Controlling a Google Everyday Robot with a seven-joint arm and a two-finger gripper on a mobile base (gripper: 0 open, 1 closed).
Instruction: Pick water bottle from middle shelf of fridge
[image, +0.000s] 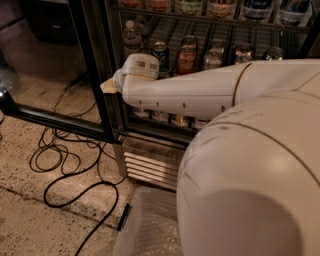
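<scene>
Camera view: on your far left a black cable (65, 167) loops over the speckled floor (30, 220), in front of the black-framed glass door (94, 75), which stands swung open. Just right of that frame you see the gripper (108, 86), a tan tip at the end of the white arm (200, 95), hanging low in front of the left edge of the fridge (119, 120). You cannot tell whether it is spread or pressed together, and it holds nothing that you can make out. Above and just right of it, the water bottle (131, 37) stands upright at the left end of the middle shelf (172, 31), apart from the gripper. To its right on the same rack stand a blue soda can (160, 52), a red soda can (186, 59) and several silver cans (213, 57). The arm crosses in front of the shelf below, where the lower cans (161, 116) peek out under it. Beneath lies the louvred steel base (150, 162), and a clear plastic bin (150, 227) sits on the floor before it. The robot's white body (250, 185) fills your right side.
</scene>
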